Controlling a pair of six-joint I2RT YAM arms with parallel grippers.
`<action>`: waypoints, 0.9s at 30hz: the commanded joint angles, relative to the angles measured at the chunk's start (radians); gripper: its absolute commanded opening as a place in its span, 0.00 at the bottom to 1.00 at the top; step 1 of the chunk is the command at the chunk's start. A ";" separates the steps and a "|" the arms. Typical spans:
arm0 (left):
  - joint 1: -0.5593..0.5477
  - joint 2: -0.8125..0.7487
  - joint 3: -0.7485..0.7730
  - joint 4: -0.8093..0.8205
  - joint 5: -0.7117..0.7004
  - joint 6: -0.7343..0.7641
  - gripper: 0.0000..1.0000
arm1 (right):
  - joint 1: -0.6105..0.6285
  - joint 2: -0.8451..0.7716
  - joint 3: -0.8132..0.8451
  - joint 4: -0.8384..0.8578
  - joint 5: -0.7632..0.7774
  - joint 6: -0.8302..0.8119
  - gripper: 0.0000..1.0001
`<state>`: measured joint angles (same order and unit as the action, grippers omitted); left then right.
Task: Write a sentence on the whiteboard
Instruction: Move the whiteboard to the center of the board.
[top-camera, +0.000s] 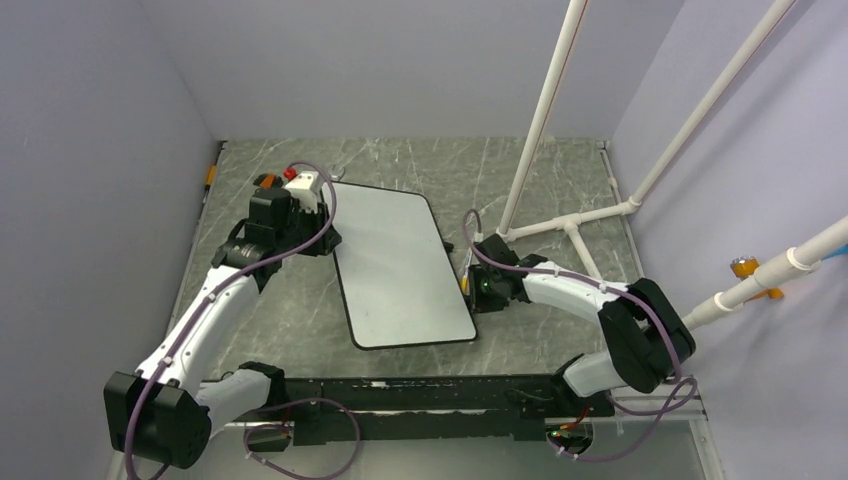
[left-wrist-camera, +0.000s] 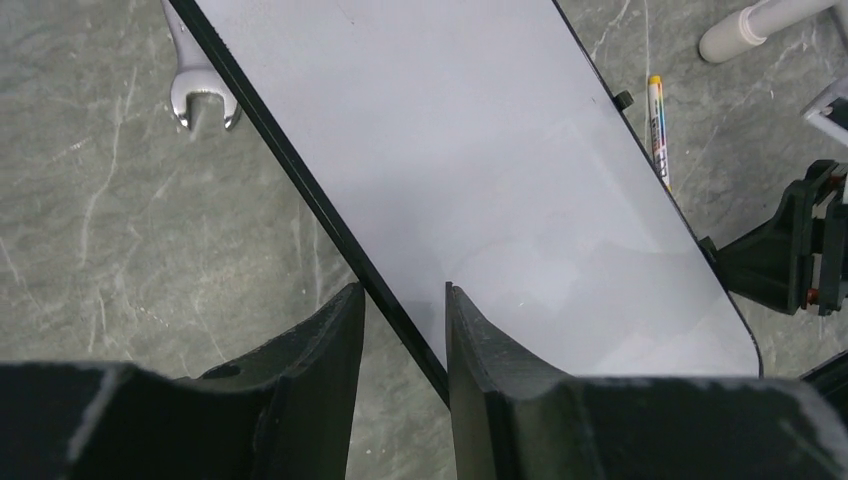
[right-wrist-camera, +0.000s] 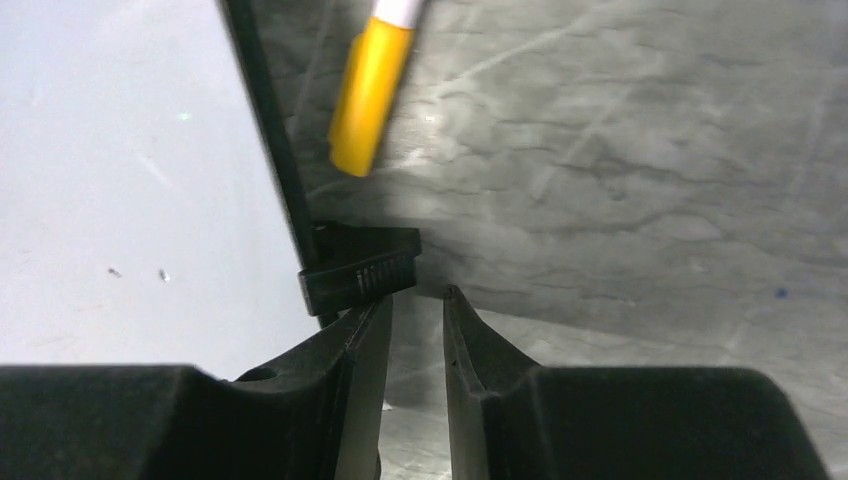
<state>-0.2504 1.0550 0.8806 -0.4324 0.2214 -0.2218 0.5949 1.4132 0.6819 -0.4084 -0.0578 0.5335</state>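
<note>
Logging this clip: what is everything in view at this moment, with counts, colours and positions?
whiteboard: one, white with a black frame, middle of the table, no writing visible
tabs: two, black, on the board's right edge
marker: one, white barrel with a yellow cap, lying on the table beside the board's right edge
wrench: one, silver, on the table off the board's far left corner
pipes: several, white, framework over the table's right side
table: one, grey marbled
left gripper: one, black, fingers either side of the board's left edge
right gripper: one, black, jaws slightly apart, just short of the nearer tab
</note>
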 joint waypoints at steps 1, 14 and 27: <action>-0.006 0.045 0.096 0.032 0.032 0.060 0.41 | 0.065 0.055 0.060 0.072 -0.027 0.003 0.28; -0.001 0.295 0.293 -0.035 0.124 0.204 0.47 | 0.210 0.274 0.211 0.122 -0.067 0.022 0.26; 0.008 0.464 0.468 -0.034 0.185 0.206 0.49 | 0.236 0.412 0.379 0.115 -0.115 0.005 0.26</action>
<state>-0.2237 1.4929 1.2919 -0.4374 0.2855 -0.0097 0.8227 1.7561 1.0157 -0.4038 -0.1772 0.5438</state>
